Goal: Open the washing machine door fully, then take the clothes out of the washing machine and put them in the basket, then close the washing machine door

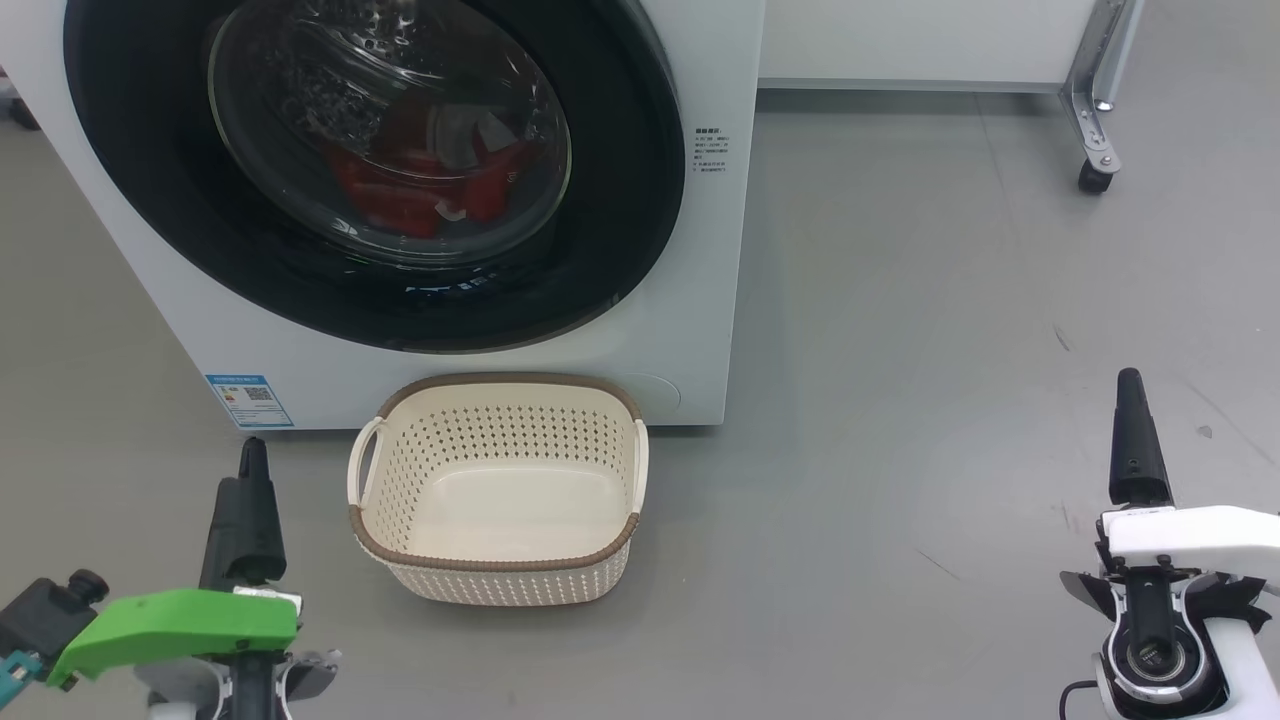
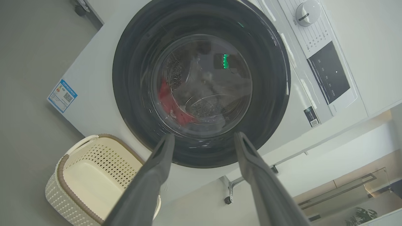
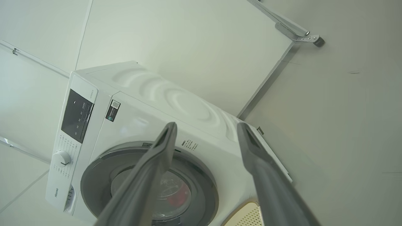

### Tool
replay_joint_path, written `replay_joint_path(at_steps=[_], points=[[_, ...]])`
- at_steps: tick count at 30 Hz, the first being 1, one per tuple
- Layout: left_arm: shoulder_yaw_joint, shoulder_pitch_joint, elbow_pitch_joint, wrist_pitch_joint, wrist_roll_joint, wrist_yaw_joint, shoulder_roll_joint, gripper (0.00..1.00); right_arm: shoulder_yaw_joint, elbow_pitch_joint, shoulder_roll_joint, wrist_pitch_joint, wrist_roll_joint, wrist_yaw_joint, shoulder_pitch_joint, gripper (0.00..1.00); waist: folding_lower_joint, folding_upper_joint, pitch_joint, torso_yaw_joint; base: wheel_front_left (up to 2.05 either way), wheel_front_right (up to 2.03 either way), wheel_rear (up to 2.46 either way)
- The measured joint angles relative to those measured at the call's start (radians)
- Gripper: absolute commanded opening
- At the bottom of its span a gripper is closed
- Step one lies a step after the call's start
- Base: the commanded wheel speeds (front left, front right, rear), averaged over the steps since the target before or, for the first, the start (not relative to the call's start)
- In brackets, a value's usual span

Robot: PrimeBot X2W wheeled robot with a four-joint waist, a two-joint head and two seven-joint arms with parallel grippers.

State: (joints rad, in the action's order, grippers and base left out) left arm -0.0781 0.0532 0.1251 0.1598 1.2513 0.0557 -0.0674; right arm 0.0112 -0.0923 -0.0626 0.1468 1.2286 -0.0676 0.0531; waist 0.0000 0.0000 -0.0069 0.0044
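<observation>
Jaws wide and empty, left gripper (image 2: 204, 138) and right gripper (image 3: 205, 128) flank the floor basket (image 1: 500, 381) near the washer (image 1: 700, 330), its door (image 1: 640, 200) shut over red clothes (image 1: 400, 195); opening is yet to begin, likely needing a reach to the door's edge.

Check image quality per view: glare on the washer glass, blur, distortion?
Head view: sharp, evenly lit; reflections on the round black-rimmed glass washing machine door partly veil the bright red clothes. Left wrist view: a green glint on the glass, and the left gripper looks soft up close. Right wrist view: hazy, greenish cast, the right gripper blurred.
</observation>
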Motion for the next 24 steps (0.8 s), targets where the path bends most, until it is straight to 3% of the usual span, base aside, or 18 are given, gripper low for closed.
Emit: replay_joint_path(at_steps=[24], points=[[-0.147, 0.002, -0.005, 0.071, -0.530, -0.102, -0.082, 1.00, -0.151, 0.007, -0.096, 0.078, -0.435, 0.072, 0.006, 1.00, 0.0000, 0.0000, 0.001, -0.008, 0.00, 0.00, 0.00]])
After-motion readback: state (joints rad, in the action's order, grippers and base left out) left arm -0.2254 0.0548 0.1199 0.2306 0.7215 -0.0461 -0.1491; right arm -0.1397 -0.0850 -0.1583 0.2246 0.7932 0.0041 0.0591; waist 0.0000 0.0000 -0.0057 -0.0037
